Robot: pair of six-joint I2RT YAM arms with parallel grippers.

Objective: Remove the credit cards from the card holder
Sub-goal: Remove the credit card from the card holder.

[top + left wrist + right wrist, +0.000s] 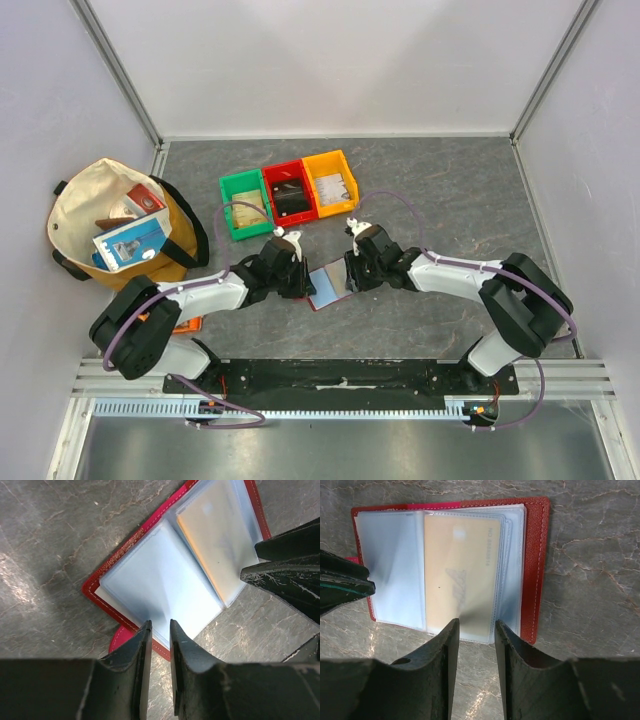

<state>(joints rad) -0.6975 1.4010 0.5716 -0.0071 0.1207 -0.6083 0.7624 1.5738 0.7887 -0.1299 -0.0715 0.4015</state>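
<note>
Dark-red card holder (pixel 328 286) lying open on grey worktop (pixel 450 180) between both arms, tan card (pixel 460 565) in clear sleeve, left end effector (pixel 160 626) at its edge, narrow slit, grip unclear, right end effector (pixel 476 624) fingers apart over sleeve edge

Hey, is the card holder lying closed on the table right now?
No, the card holder lies open, its clear sleeves showing a yellowish card.

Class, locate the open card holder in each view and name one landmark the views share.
Top external: card holder small, at picture centre.
Left wrist: card holder upper middle, lying open.
Right wrist: card holder upper left and centre.
Shared landmark: tan card in its sleeve, clear in both wrist views.
</note>
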